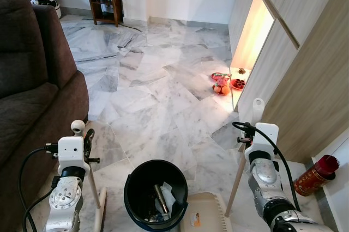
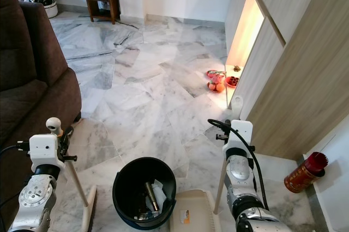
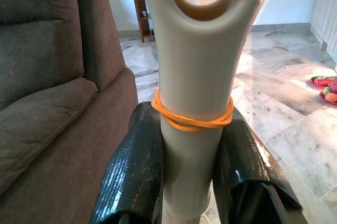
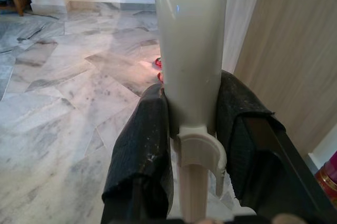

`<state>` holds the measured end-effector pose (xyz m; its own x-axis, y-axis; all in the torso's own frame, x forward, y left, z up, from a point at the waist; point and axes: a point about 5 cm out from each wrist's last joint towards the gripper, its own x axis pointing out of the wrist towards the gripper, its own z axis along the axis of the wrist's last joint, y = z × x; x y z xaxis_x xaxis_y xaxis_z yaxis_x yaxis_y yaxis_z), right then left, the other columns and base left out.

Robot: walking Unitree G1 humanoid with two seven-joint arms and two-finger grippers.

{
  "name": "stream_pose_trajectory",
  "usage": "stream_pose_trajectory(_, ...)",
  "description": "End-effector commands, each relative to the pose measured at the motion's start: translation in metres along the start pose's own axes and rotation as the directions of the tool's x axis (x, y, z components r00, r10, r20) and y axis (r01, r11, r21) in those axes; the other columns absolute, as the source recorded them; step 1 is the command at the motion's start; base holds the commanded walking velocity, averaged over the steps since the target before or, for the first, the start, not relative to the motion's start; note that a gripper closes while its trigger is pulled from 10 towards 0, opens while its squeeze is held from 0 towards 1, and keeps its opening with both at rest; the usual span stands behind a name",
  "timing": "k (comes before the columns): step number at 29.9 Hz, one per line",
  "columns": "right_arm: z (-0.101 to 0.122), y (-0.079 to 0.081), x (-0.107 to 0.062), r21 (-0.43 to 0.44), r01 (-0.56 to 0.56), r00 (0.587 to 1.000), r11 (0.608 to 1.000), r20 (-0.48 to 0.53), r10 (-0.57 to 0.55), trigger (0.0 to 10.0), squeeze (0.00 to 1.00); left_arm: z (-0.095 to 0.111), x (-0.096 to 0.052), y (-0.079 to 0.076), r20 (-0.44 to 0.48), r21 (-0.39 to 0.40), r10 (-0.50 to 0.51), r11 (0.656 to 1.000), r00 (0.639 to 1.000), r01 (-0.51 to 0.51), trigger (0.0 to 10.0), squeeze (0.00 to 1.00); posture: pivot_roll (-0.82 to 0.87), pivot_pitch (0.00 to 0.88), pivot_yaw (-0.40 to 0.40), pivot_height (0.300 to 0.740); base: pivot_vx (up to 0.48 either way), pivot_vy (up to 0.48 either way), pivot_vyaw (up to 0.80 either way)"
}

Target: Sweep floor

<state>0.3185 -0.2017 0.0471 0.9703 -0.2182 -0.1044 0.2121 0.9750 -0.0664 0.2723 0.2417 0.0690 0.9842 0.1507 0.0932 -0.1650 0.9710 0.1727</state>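
From my head camera, my left gripper (image 1: 82, 134) clamps a cream plastic broom handle (image 1: 91, 180) beside the brown sofa (image 1: 32, 79); my right gripper (image 1: 255, 126) clamps the cream dustpan handle (image 1: 238, 180), its pan (image 1: 204, 213) touching a black bin (image 1: 155, 191). My left wrist camera shows taped fingers (image 3: 134, 174) squeezing just below an orange rubber band (image 3: 192, 121). My right wrist camera shows pads (image 4: 142, 145) pinching smooth, stiff, light plastic, probably slippery

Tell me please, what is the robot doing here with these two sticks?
The robot stands on the marble floor beside the sofa. Its left claw is shut on a cream broom handle, and its right claw is shut on the dustpan handle. A black bin with rubbish sits between them.
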Motion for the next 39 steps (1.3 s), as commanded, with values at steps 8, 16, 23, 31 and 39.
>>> stream_pose_trajectory(8,0.0068,-0.0078,0.0030,-0.010,0.008,0.999,1.000,0.036,-0.008,10.0,0.00,0.0055,0.0019,-0.0013,0.034,-0.002,0.005,1.000,0.999,-0.005,10.0,0.00,0.13,0.000,-0.048,0.740,0.000,0.000,0.00)
stream_pose_trajectory(16,0.0079,-0.0092,0.0037,-0.014,0.013,0.999,1.000,0.039,-0.013,10.0,0.00,0.0048,0.0014,-0.0012,0.031,-0.003,0.007,1.000,0.999,-0.007,10.0,0.00,0.13,0.000,-0.052,0.740,0.000,0.000,0.00)
stream_pose_trajectory(23,0.0088,-0.0099,0.0044,-0.014,0.016,0.999,1.000,0.041,-0.016,10.0,0.00,0.0048,0.0011,0.0015,0.032,-0.002,0.013,1.000,0.999,-0.013,10.0,0.00,0.14,0.000,-0.052,0.740,0.000,0.000,0.00)
stream_pose_trajectory(31,0.0084,-0.0097,0.0043,-0.013,0.015,0.999,1.000,0.038,-0.014,10.0,0.00,0.0049,0.0013,-0.0007,0.032,-0.003,0.004,1.000,0.999,-0.004,10.0,0.00,0.14,0.000,-0.049,0.740,0.000,0.000,0.00)
stream_pose_trajectory(39,0.0079,-0.0086,0.0042,-0.017,0.009,0.999,1.000,0.034,-0.008,10.0,0.00,0.0056,0.0026,-0.0016,0.035,-0.002,-0.003,1.000,0.999,0.003,10.0,0.00,0.14,0.000,-0.050,0.740,0.000,0.000,0.00)
